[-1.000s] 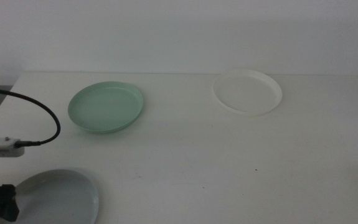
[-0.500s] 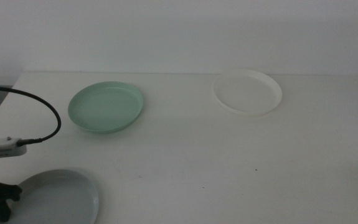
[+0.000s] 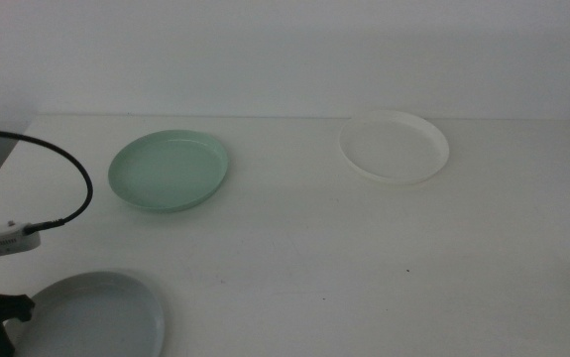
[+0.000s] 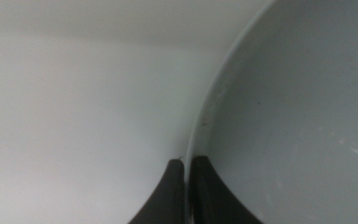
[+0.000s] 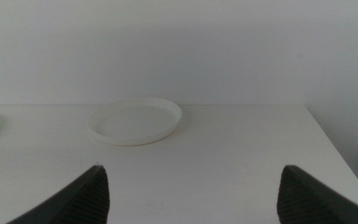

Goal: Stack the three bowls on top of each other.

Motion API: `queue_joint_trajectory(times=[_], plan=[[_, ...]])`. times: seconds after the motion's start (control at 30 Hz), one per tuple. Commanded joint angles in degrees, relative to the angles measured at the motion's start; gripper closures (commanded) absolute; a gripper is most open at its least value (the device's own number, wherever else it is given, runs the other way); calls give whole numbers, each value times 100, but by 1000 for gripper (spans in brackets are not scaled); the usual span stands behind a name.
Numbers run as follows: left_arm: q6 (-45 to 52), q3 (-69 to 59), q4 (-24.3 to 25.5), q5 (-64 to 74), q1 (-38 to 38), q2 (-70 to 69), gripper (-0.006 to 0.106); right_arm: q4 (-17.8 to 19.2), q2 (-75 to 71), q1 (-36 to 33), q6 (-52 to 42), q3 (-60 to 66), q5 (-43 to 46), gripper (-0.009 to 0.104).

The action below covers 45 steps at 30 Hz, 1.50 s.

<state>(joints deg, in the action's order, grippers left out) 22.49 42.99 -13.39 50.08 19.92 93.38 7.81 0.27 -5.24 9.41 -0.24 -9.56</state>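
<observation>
Grey bowl point(image 3: 91, 315) sits lower left of the middle view; my left gripper point(image 4: 187, 163) has its jaws pinched on its rim. Mint green bowl point(image 3: 170, 171) sits upper left of centre, white bowl point(image 3: 395, 147) upper right, all well apart. Right gripper point(image 5: 191, 186) waits with jaws spread wide, holding nothing. No stacking done yet; I judge both placements remain.
</observation>
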Motion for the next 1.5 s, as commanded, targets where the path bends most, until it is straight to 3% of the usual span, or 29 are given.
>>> queue_joint_trajectory(times=[0.0,0.13,0.3,0.57,0.77,1.23,1.47], plan=[[313,135,-137,434,-16,-161,102,48,-27,26,-20,24,45,3],[-45,528,-506,688,-347,-668,102,48,-27,26,-20,24,45,3],[-1329,1345,-412,868,-1336,-695,102,38,-27,26,-20,24,43,3],[-1872,3243,-519,1145,-2798,680,102,38,-27,26,-20,24,43,3],[-2089,4370,-678,1125,-3488,1622,102,38,-27,26,-20,24,43,3],[-1932,4973,-957,1031,-3913,2617,102,38,-27,26,-20,24,43,3],[-2132,4973,-535,1075,-3913,2676,102,38,-27,26,-20,24,43,3]])
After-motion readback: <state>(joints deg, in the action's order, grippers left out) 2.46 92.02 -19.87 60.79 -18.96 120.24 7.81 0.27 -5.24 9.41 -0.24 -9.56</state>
